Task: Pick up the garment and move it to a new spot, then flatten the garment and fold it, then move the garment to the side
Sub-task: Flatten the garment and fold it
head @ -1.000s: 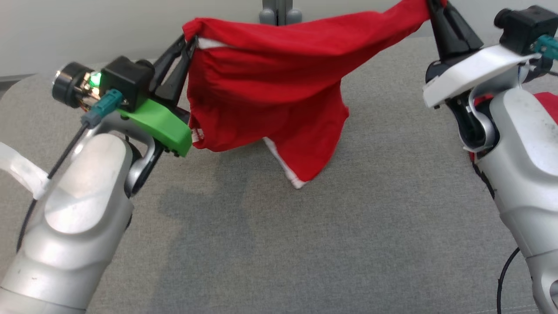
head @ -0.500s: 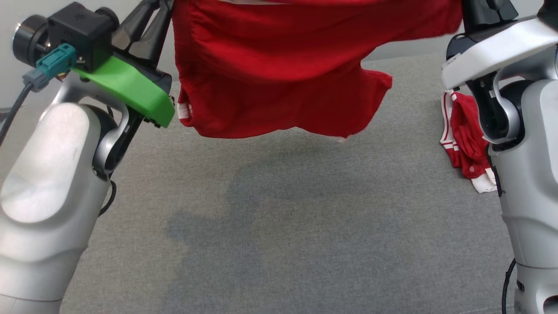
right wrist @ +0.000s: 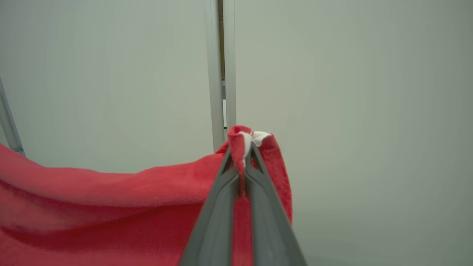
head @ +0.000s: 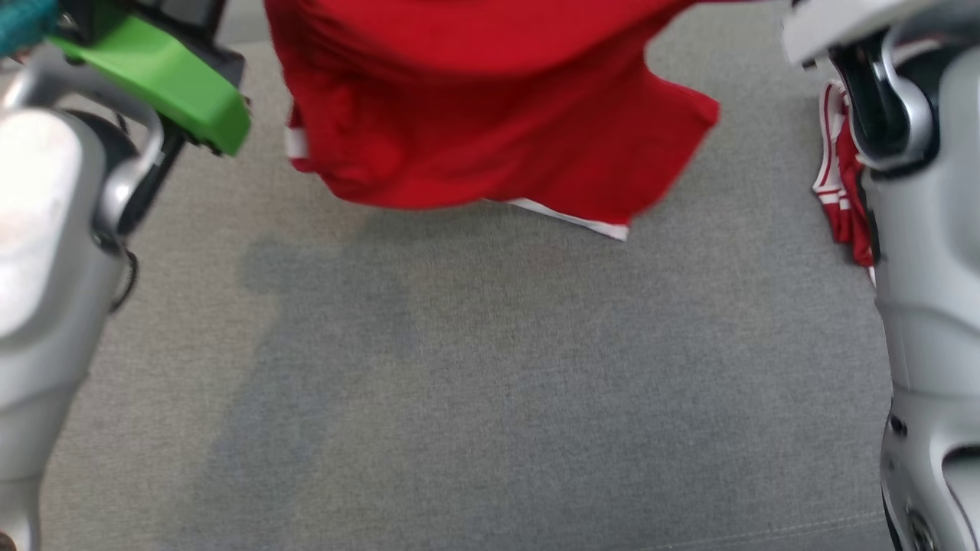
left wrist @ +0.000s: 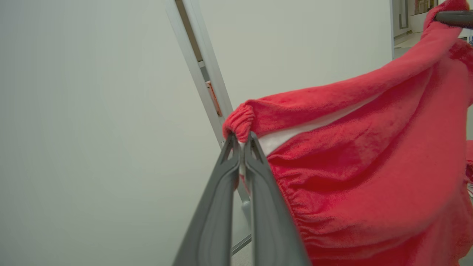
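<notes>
Garment (head: pixel 475 99) is now fully airborne. A second ago its lowest tip drooped to the desk (head: pixel 490 383), or very nearly. Now its white-trimmed lower edge hangs clear, with a soft shadow on the grey surface below. Both arms have gone higher, their wrists now at the top edge of the head view, and the cloth is blurred, so it looks to be swinging. The head camera seems to have shifted too, so part of the change is framing.

I judge the pick-up done and the carry to a new spot under way. Flattening and folding have not begun.

The left end effector (left wrist: pixel 242 138) is closed tight, pinching a bunched corner of the red cloth at its fingertips. The right end effector (right wrist: pixel 244 147) is likewise clamped on the opposite corner, a bit of white trim poking out above the tips. The cloth sags between them.

A second red piece (head: pixel 842 191) lies on the desk beside the right arm.
</notes>
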